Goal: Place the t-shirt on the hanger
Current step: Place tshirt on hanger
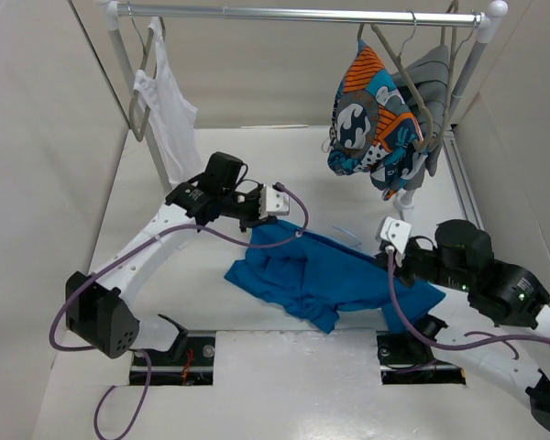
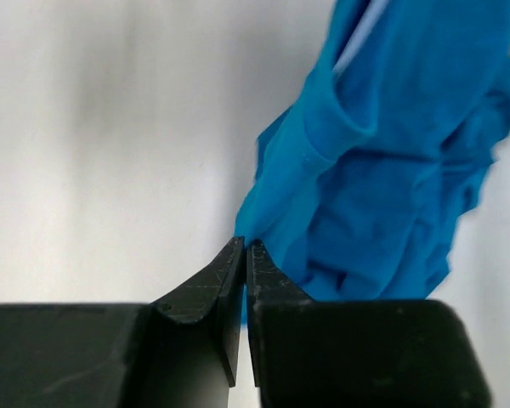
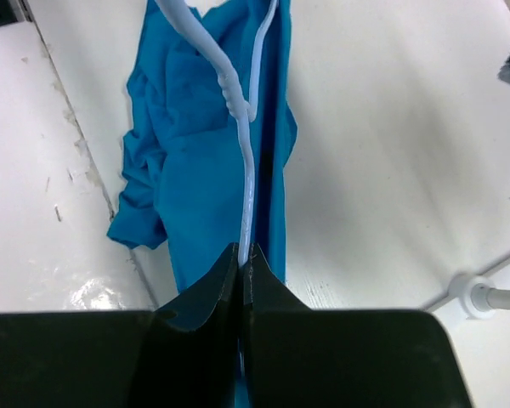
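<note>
T-shirt [image 1: 330, 275] hangs stretched above the white desk [image 1: 257, 390] between the arms, its long axis slanting from far-left to near-right. The left claw [image 2: 244, 255] is closed on its far-left edge. The right claw [image 3: 241, 257] clamps the hanger [image 3: 245, 170], whose wire runs lengthwise over the shirt, its far end cut off.

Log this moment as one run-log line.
left end effector: shut on t-shirt edge | right end effector: shut on hanger | t-shirt: upper edge held above table, hanger wire over it | status: not yet hung
</note>
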Motion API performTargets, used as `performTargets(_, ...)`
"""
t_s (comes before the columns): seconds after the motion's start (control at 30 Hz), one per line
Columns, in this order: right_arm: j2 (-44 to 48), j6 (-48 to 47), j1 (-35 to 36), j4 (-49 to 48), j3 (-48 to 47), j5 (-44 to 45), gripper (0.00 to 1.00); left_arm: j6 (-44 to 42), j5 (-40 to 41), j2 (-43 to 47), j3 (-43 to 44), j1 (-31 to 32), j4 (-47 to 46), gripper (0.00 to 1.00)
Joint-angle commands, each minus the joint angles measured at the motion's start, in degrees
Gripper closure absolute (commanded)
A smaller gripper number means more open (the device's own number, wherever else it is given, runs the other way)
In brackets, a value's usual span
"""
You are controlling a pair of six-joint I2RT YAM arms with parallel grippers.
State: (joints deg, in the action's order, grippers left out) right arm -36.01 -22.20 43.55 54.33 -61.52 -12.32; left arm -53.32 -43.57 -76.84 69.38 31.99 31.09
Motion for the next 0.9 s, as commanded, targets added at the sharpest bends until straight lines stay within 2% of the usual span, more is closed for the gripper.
performTargets(0.0,-0.55,0.66,-0.04,2.89,-7.64,-0.69,1.0,-0.56,7.8,-1.56,0.93,-3.16,1.78,1.0)
performTargets(0.03,-1.25,0.66,-0.04,2.89,-8.52,-0.69,1.0,-0.56,7.1,-1.56,1.45,-3.68,1.78,1.0)
performTargets(0.07,-2.91,0.66,-0.04,2.37,-9.23,-0.69,1.0,-0.56,5.88,-1.56,2.33,-3.69,1.78,0.96)
performTargets(0.1,-3.88,0.66,-0.04,1.67,-10.45,-1.39,1.0,0.31,4.47,-1.56,2.94,-3.69,1.78,0.76)
performTargets(0.13,-4.94,0.66,-0.04,0.79,-11.08,-1.92,1.0,1.71,1.24,-1.56,4.25,-3.69,1.78,0.65)
performTargets(0.2,-8.09,0.66,-0.04,-2.02,-12.74,-2.62,1.0,3.83,-1.15,-0.34,5.49,-3.69,1.78,0.54)
performTargets(0.23,-8.98,0.66,-0.04,-2.9,-13.27,-3.32,1.0,4.88,-2.9,-0.33,6.63,-3.69,1.17,0.46)
performTargets(0.33,-11.1,0.05,-0.04,-5.72,-14.86,-3.33,1.0,9.02,-4.15,2.47,7.95,-3.69,-0.93,0.43)
performTargets(0.43,-12.68,-1.44,-0.04,-6.86,-14.86,-2.63,1.0,10.34,-4.15,5.02,7.09,-3.69,-2.79,0.47)
performTargets(0.47,-13.2,-1.45,-0.04,-6.86,-14.86,-2.63,1.0,9.21,-3.37,6.6,5.69,-3.69,-2.79,0.53)
performTargets(0.5,-13.21,-1.45,-0.04,-7.65,-14.86,-3.32,1.0,7.81,-2.84,7.22,4.98,-3.69,-2.79,0.71)
performTargets(0.6,-13.21,-1.45,-0.04,-9.5,-13.45,-4.12,1.0,1.39,-2.83,7.93,3.75,-3.16,2.73,0.87)
performTargets(0.67,-13.21,-1.45,-0.04,-10.2,-12.93,-4.12,1.0,-0.11,-3.44,7.93,3.74,-3.16,5.54,0.88)
performTargets(0.8,-13.21,-1.45,-0.04,-13.09,-10.74,-5.87,1.0,-1.44,-4.15,7.93,3.21,-2.54,5.56,0.88)
performTargets(0.87,-13.21,-1.45,-0.04,-15.82,-9.85,-7.19,1.0,-1.44,-5.64,7.93,3.21,-2.54,5.03,0.93)
